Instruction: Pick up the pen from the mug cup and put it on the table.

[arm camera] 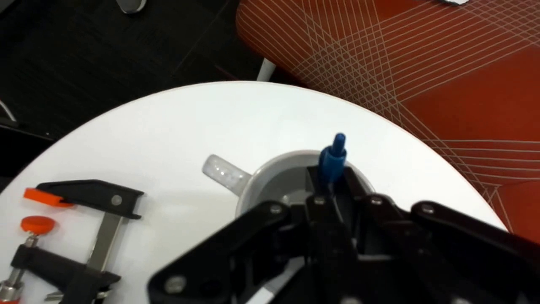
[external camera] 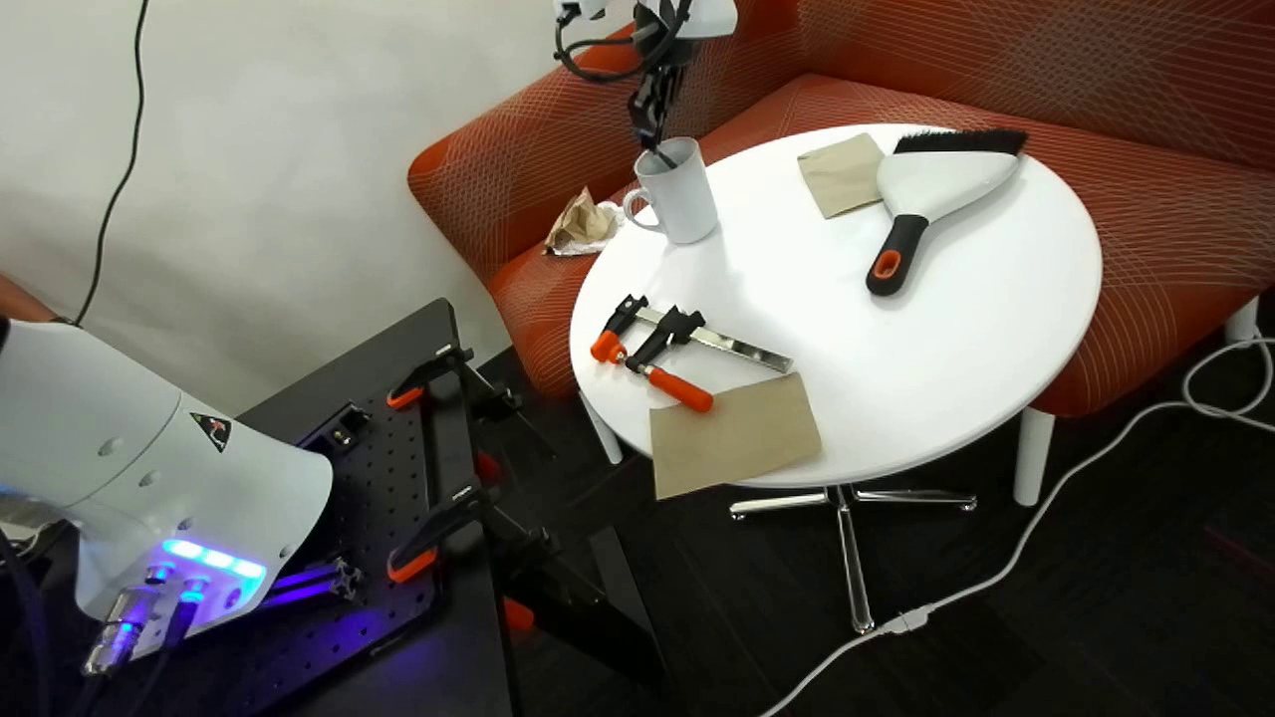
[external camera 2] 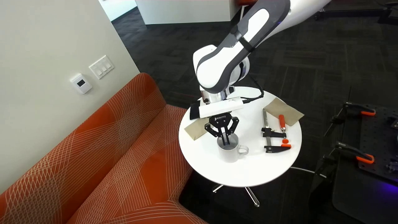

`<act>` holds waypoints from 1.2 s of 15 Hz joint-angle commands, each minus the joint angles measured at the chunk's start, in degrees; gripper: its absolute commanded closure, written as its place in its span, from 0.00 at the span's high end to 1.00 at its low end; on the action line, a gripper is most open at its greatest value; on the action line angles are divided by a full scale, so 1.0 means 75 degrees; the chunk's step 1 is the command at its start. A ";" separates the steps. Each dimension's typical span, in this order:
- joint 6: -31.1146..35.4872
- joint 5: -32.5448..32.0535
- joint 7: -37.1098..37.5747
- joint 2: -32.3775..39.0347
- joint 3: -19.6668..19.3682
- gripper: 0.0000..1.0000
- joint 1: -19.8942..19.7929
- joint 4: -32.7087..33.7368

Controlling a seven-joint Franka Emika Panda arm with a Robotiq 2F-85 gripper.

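A blue pen [arm camera: 332,164] stands in the wrist view with its clicker end up, between my fingertips. The light grey mug [arm camera: 270,185] is below and around the fingertips, with its handle toward the left; it also shows in both exterior views [external camera: 685,204] [external camera 2: 229,154]. My gripper [arm camera: 332,179] points down into the mug's mouth, its two black fingers close together on either side of the pen; it shows there in both exterior views [external camera: 651,147] [external camera 2: 226,143]. The pen's lower part is hidden by the fingers and mug. The mug stands upright on the round white table [external camera: 926,368].
An orange and black bar clamp [external camera: 687,339] lies near the mug on its handle side. A brown paper piece [external camera: 737,438] overhangs the table edge. A brush with a black handle [external camera: 926,189] lies on another brown paper [external camera: 842,174]. A red sofa [external camera 2: 133,137] borders the table.
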 commanded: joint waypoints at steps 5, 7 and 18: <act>-0.0963 0.0033 0.0220 -0.2313 -0.0148 0.03 0.0249 -0.1536; -0.0911 -0.0020 0.0256 -0.2961 -0.0154 0.03 0.0318 -0.1999; 0.0525 -0.0856 0.0888 -0.3868 -0.0731 0.03 0.0027 -0.2876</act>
